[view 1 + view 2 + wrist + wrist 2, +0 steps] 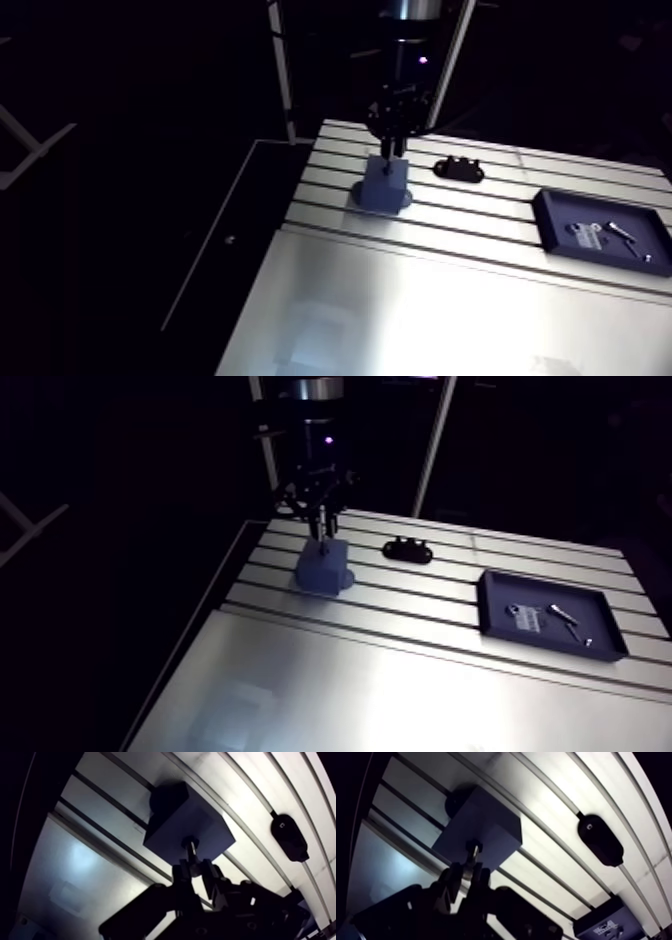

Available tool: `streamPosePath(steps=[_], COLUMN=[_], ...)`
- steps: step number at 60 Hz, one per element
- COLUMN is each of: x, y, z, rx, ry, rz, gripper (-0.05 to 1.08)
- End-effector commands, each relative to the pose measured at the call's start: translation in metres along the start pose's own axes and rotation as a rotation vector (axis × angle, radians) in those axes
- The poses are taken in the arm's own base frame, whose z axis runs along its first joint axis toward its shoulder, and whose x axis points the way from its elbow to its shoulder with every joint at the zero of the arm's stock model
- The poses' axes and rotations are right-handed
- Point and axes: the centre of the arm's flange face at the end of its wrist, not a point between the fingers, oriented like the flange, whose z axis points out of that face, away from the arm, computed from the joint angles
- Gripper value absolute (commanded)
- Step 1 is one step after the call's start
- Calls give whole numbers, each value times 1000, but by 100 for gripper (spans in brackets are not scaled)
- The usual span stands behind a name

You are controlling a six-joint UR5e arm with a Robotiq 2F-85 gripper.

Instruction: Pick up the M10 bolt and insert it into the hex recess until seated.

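The slim metal M10 bolt [190, 853] is clamped between my two fingers [181, 872], its shank standing upright. Its lower end meets the dark recess [189, 842] in the top face of the blue-grey square block [200, 822]. I cannot tell how deep it sits. My gripper [196, 870] is narrow, closed on the bolt, directly above the block. The block rests on a dark round base [362, 195] on the slotted aluminium table [400, 300]. A small black oblong fixture [459, 168] lies on the table near the block, apart from it. A dark rectangular tray [545, 215] lies further along, well apart, holding small metal parts [590, 232].
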Motion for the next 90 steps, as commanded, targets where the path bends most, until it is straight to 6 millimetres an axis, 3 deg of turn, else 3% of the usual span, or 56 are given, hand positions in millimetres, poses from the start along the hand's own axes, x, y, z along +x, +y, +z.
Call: streamPosePath(steps=[1,90], x=[0,2], y=[0,0], z=[0,5], rx=[0,-6], ry=[1,3], rz=[1,-5], gripper=[76,76])
